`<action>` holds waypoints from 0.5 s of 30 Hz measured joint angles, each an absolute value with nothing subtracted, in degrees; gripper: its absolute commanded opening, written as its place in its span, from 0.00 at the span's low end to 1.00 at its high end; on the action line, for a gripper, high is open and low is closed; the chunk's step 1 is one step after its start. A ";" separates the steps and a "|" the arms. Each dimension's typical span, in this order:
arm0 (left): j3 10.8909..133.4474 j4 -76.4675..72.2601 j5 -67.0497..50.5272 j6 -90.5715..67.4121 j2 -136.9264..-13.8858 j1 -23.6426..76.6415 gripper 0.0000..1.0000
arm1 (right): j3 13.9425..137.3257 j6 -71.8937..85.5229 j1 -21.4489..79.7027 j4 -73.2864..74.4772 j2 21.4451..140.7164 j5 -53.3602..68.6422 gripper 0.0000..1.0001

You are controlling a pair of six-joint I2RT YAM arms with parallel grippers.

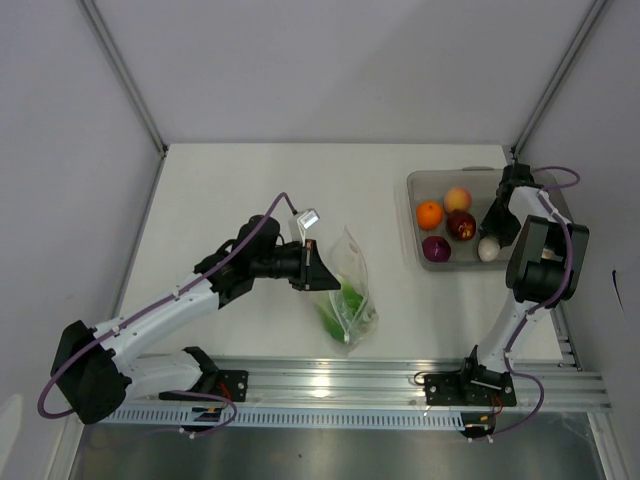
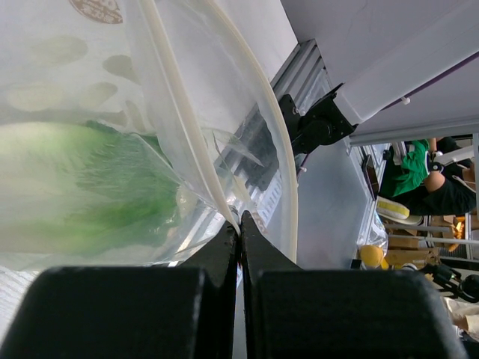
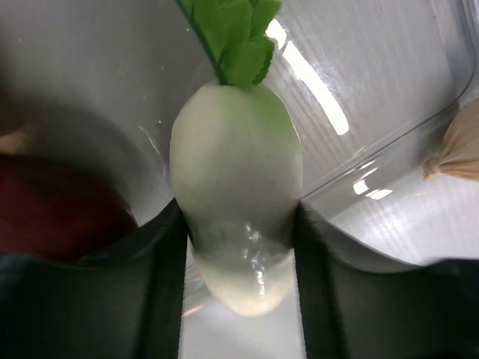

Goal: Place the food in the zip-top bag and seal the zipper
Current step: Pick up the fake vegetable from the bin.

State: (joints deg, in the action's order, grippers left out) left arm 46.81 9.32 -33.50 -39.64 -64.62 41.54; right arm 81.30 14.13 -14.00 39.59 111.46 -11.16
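The clear zip-top bag [image 1: 352,290] lies at table centre with the green cabbage [image 1: 342,303] inside. My left gripper [image 1: 322,268] is shut on the bag's rim; in the left wrist view its jaws pinch the zipper strip [image 2: 191,127], with the cabbage [image 2: 82,183] showing through the plastic. My right gripper [image 1: 491,243] is closing on the white radish [image 1: 488,250] inside the clear tray [image 1: 418,182]; the right wrist view shows the radish [image 3: 236,172] between both fingers. An orange [image 1: 429,214], a peach-coloured fruit [image 1: 458,198] and two dark red fruits [image 1: 461,226] sit in the tray.
A small beige piece [image 3: 458,149] lies just outside the tray wall in the right wrist view. An aluminium rail [image 1: 400,375] runs along the near table edge. Grey walls enclose the table on three sides.
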 measured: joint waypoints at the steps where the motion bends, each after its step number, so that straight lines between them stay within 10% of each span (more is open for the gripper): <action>1: 46.81 9.32 -33.50 -39.62 -64.62 41.54 0.01 | 81.38 14.31 -14.02 39.64 111.46 -11.11 0.29; 6: 46.70 9.37 -33.50 -39.66 -64.60 41.54 0.01 | 82.48 15.33 -14.02 40.60 111.15 -11.27 0.13; 15: 46.68 10.24 -33.19 -39.64 -64.60 41.47 0.00 | 83.81 17.52 -11.55 43.83 93.69 -6.90 0.13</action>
State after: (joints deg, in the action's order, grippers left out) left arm 46.68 10.24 -33.19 -39.64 -64.60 41.47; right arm 83.81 17.52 -11.55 43.83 93.69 -6.90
